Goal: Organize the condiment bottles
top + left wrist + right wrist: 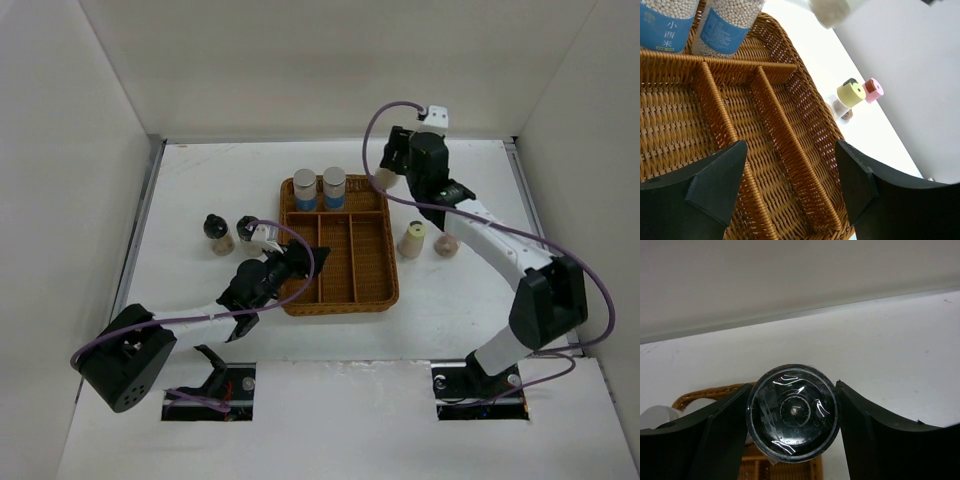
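While poised at wicker tray's (340,304) far-right corner, gripping dark-capped jar (792,412) in right jaws. Left jaws wide, empty, over tray's left side. Two blue-banded jars (305,190) upright in far compartment.

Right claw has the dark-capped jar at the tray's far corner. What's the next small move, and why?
Probably ease the right claw over the wicker tray's far compartment and lower. It clamps the dark-capped jar, and space shows beside the blue-band jars there.

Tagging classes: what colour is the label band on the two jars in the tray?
Blue on both jars; left wrist view shows it best.
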You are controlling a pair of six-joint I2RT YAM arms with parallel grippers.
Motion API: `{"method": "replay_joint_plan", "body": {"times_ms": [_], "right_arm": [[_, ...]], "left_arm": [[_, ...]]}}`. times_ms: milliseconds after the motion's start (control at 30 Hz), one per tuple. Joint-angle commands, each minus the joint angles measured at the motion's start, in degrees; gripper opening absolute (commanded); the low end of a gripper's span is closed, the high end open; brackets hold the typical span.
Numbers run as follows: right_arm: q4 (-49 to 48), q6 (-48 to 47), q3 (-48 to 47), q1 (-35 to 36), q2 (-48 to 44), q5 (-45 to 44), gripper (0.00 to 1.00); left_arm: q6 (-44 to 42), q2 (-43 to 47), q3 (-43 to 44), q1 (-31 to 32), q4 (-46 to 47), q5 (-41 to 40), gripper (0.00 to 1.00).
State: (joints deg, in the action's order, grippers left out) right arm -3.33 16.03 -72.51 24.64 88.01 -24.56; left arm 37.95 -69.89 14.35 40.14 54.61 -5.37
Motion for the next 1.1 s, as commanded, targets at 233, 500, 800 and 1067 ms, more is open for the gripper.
{"method": "replay_joint_plan", "body": {"times_ms": [233, 500, 800, 1067], "right_arm": [[-5.11, -0.56, -9.58, 3.87, 11.48, 4.51, 0.48], [-5.63, -0.39, -8.26, 5.63, 16.93, 3.55, 0.5], [-7.12, -0.13, -6.94, 6.6, 19.22, 2.76, 0.72], [-7.56, 0.93, -3.88, 6.86, 13.43, 2.76, 0.86]], "left_arm": [[-0.51, 1.86, 1.3, -0.11, 2.52, 0.1, 0.7], [-0.34, 0.81, 1.47, -0.46, 2.52, 0.09, 0.7], [-0.43, 0.8, 1.56, -1.16, 2.34, 0.09, 0.7], [-1.74, 2.03, 1.38, -1.69, 1.47, -0.87, 0.7]]}}
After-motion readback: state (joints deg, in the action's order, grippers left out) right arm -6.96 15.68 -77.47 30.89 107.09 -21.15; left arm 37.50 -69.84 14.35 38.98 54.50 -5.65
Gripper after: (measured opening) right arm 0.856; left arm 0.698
